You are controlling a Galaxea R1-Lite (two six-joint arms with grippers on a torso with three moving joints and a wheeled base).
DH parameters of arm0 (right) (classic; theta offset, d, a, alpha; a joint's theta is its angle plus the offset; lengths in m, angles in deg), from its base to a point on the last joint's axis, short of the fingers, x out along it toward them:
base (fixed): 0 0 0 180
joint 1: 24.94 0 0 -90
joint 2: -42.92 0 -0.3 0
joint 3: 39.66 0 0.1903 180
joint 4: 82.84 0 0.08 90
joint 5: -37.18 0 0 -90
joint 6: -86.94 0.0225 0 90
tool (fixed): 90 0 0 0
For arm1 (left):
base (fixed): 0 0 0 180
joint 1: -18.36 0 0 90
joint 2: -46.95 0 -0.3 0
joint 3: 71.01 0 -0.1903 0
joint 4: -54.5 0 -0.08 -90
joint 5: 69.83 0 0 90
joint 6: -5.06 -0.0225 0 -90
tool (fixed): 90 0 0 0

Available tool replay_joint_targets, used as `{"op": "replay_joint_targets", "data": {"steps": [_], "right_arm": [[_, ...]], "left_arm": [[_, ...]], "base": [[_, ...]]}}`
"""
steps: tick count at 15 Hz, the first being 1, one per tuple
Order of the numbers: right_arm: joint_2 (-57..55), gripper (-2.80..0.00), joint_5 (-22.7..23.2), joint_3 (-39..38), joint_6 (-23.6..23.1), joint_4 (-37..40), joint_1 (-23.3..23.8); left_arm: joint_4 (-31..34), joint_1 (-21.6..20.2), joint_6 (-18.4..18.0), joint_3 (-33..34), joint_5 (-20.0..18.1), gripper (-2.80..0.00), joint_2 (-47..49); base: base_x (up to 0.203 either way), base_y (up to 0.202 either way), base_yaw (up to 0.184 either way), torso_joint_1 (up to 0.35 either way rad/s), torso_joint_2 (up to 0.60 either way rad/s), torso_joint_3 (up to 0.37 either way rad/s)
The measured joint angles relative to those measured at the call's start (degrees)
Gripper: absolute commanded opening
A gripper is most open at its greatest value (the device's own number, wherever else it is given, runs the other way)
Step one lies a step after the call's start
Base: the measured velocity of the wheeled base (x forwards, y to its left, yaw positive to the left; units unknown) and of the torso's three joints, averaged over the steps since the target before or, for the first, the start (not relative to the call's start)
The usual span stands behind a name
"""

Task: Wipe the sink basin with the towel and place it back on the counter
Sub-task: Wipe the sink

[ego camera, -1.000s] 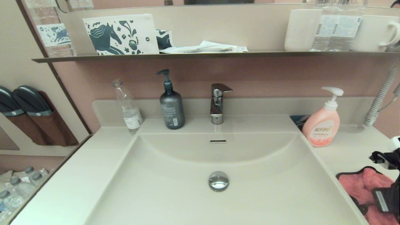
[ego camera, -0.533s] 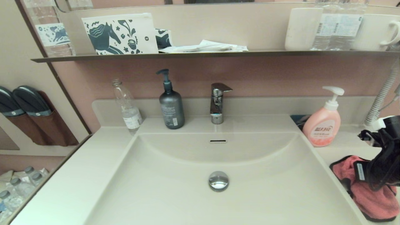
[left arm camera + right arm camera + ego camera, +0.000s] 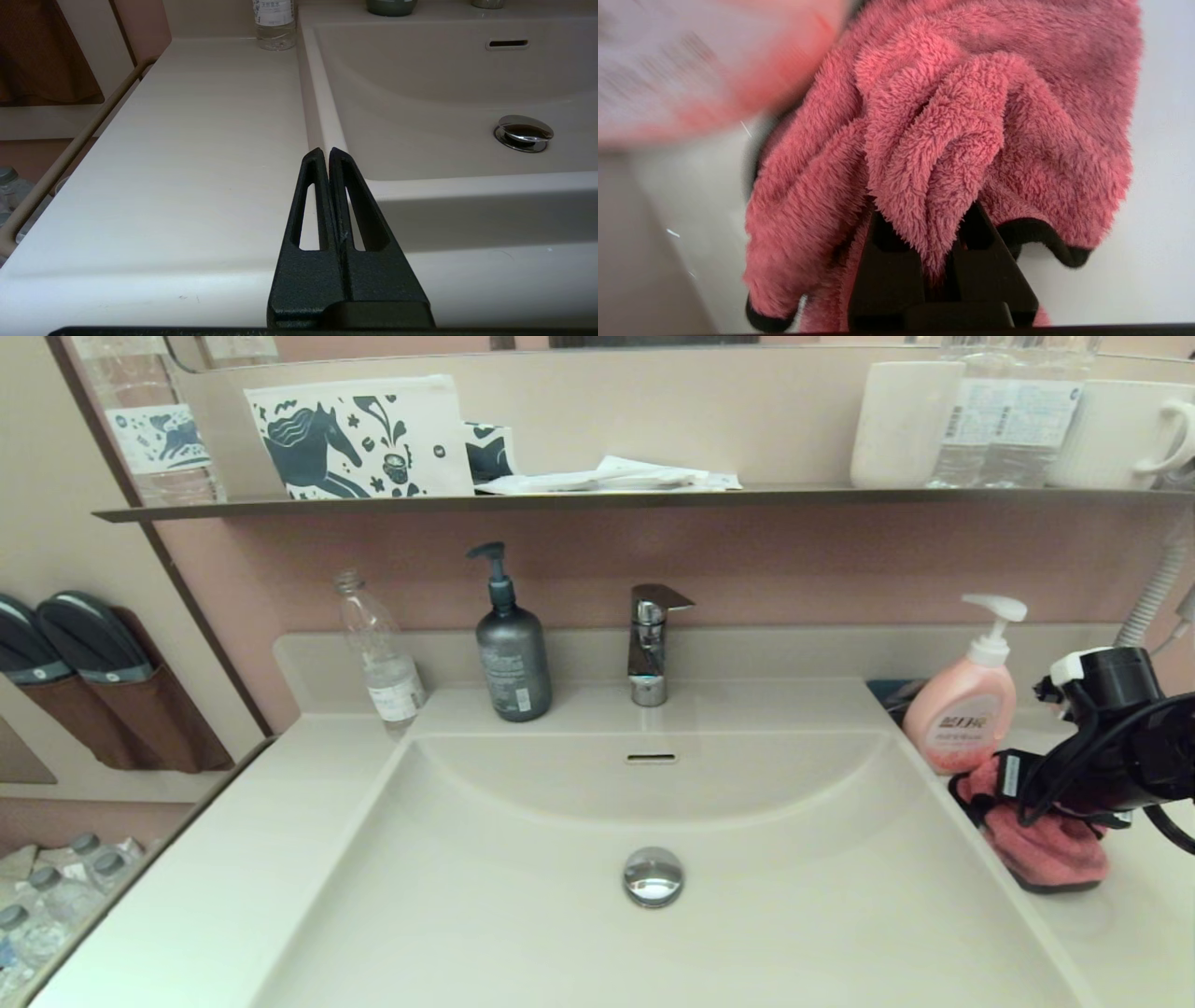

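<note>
The right tool (image 3: 941, 261) pinches the towel (image 3: 943, 140) above the counter's (image 3: 1111, 952) right edge; next, swing it into the basin (image 3: 653, 803). The left tool (image 3: 329, 156) rests closed.

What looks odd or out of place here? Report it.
Nothing spilled or damaged. Only the towel stands out: it is bunched in a heap, pinched by the right gripper on the counter beside the pink soap bottle. The sink basin looks bare. The left gripper is shut over the left counter.
</note>
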Motion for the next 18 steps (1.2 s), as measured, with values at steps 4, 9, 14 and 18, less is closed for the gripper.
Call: {"op": "replay_joint_targets", "data": {"steps": [4,9,14,18], "right_arm": [[-1.31,-2.8,-0.52,0.84,-2.59,-0.45,2.67],[-1.53,-2.8,-0.66,3.1,-9.04,-0.06,12.68],[-2.2,-2.8,1.14,5.98,-12.18,0.55,19.63],[-0.7,-2.8,1.31,4.33,-10.35,2.58,16.96]], "left_arm": [[-0.02,0.0,-0.01,0.0,0.0,-2.8,0.0],[-0.02,0.0,0.0,0.0,0.04,-2.8,0.0],[-0.02,0.0,0.0,0.0,0.01,-2.8,0.0],[0.0,0.0,0.01,0.0,0.01,-2.8,0.0]], "base": [[0.0,0.0,0.0,0.0,0.0,0.0],[0.0,0.0,0.0,0.0,0.0,0.0],[0.0,0.0,0.0,0.0,0.0,0.0],[0.0,0.0,0.0,0.0,0.0,0.0]]}}
